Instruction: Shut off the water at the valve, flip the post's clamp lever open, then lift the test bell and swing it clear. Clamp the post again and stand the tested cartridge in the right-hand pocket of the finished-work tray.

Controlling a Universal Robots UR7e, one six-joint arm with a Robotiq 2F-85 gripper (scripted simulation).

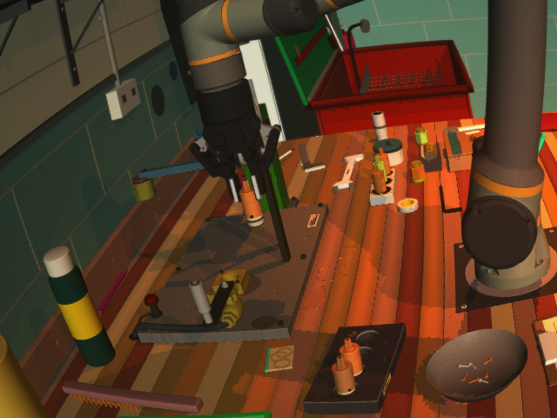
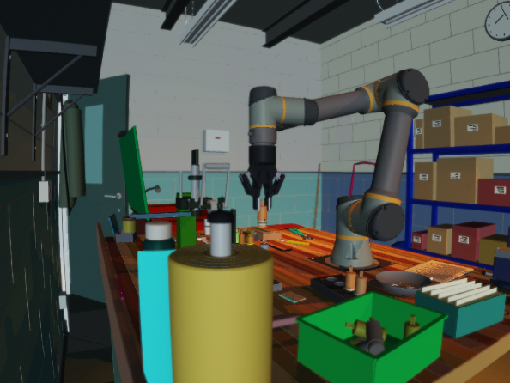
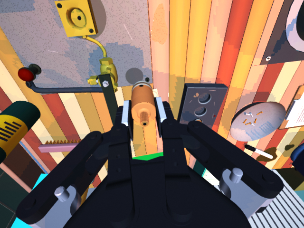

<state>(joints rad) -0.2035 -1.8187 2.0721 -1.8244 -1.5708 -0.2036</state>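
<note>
The tested cartridge (image 1: 250, 203) (image 2: 262, 214) (image 3: 142, 106), an orange cylinder with a pale ringed end, hangs upright in the air above the grey test plate (image 1: 243, 270). On that plate stand the dark post (image 1: 278, 211), the yellow valve (image 1: 229, 294) with its black handle, and a yellow seat block (image 3: 75, 17). The black finished-work tray (image 1: 357, 366) (image 3: 202, 104) lies at the bench's near side; two orange cartridges stand in it and other pockets are open. My gripper (image 1: 245, 186) (image 2: 262, 202) (image 3: 142, 114) is closed around the cartridge's upper part.
The post rises close to the right of the carried cartridge. A green-and-yellow cylinder (image 1: 78, 306) and a red-knobbed lever (image 1: 153, 303) stand left of the plate. A grey bowl of screws (image 1: 476, 363) lies right of the tray, next to the arm's base (image 1: 504, 243).
</note>
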